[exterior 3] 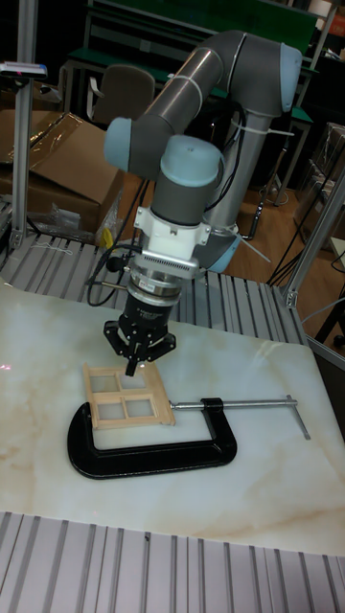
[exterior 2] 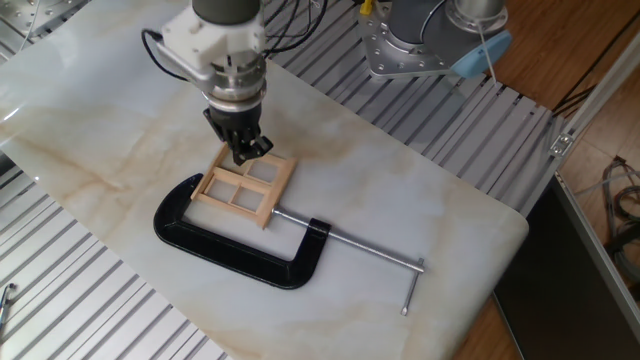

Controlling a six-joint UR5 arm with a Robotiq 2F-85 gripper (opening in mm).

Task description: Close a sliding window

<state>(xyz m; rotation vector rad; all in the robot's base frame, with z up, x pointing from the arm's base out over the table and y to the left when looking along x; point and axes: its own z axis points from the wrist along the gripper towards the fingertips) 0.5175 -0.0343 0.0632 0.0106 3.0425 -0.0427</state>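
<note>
The sliding window (exterior 2: 243, 187) is a small light-wood frame with four panes. It lies flat on the marble slab, held between the jaws of a black C-clamp (exterior 2: 230, 252). My gripper (exterior 2: 243, 153) points straight down at the window's far edge, fingers together with nothing between them. In the tall fixed view the gripper (exterior 3: 131, 368) tip sits at the top rail of the window (exterior 3: 126, 396), near its middle. Whether the tip touches the wood I cannot tell.
The C-clamp's long steel screw (exterior 2: 352, 247) with its crossbar handle runs right across the marble slab (exterior 2: 420, 190). The arm's base mount (exterior 2: 405, 45) stands at the back on the ribbed metal table (exterior 2: 70, 300). A cardboard box (exterior 3: 43, 163) lies behind.
</note>
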